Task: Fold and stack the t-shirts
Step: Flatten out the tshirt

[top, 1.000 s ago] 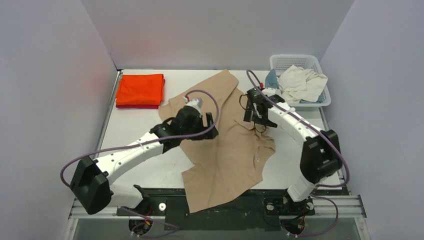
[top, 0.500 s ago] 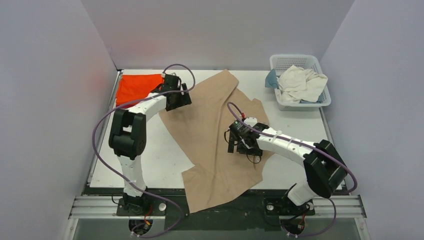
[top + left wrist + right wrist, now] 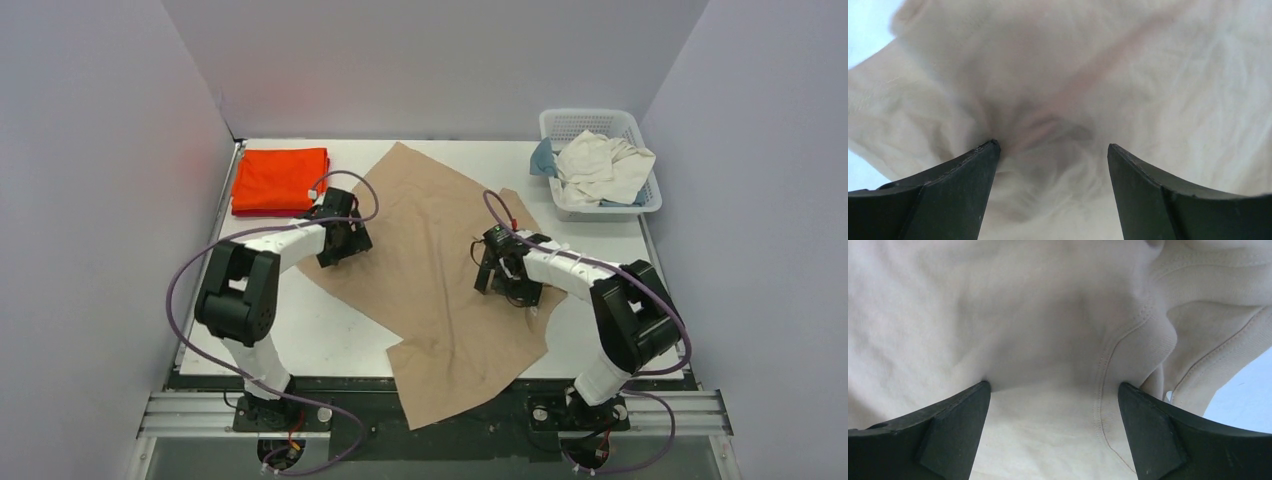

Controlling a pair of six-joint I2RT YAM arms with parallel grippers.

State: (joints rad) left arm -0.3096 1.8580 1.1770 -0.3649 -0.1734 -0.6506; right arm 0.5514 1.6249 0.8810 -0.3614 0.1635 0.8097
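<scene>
tan t-shirt [image 3: 430,250] lies spread; left gripper [image 3: 338,240] at its left edge, right gripper [image 3: 497,275] at its right, both with fingers parted wide.

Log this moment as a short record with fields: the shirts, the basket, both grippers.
spread shirt: tan t-shirt, laid out mid-table, near corner hanging past the table front edge
folded stack: orange t-shirt, far left corner
basket: white basket, far right, holds cream cloth and blue cloth
left gripper: open, down on the tan cloth near its left edge
right gripper: open, down on the tan cloth beside a stitched seam
</scene>
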